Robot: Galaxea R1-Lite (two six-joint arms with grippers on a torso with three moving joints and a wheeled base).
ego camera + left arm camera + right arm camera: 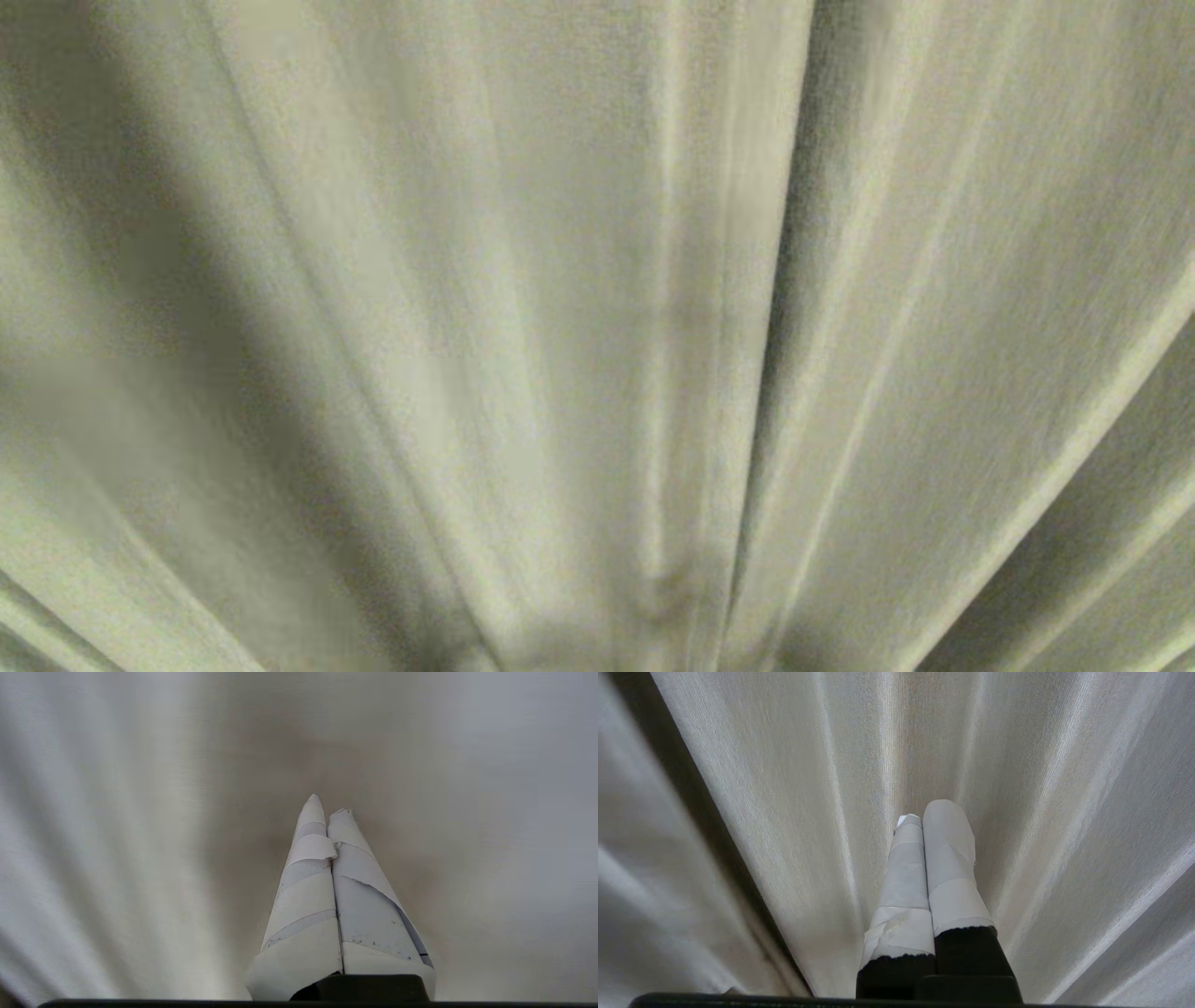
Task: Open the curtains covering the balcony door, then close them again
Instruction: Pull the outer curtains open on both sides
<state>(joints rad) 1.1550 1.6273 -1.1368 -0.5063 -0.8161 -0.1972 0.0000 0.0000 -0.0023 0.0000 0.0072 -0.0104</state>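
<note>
Cream pleated curtains fill the whole head view; a dark vertical slit runs where two panels meet. Neither arm shows there. In the left wrist view my left gripper, fingers wrapped in white tape, is shut with nothing between them and points at the curtains close ahead. In the right wrist view my right gripper, also taped, is shut and empty in front of the curtains. A dark gap between folds runs beside it. The balcony door is hidden behind the fabric.
</note>
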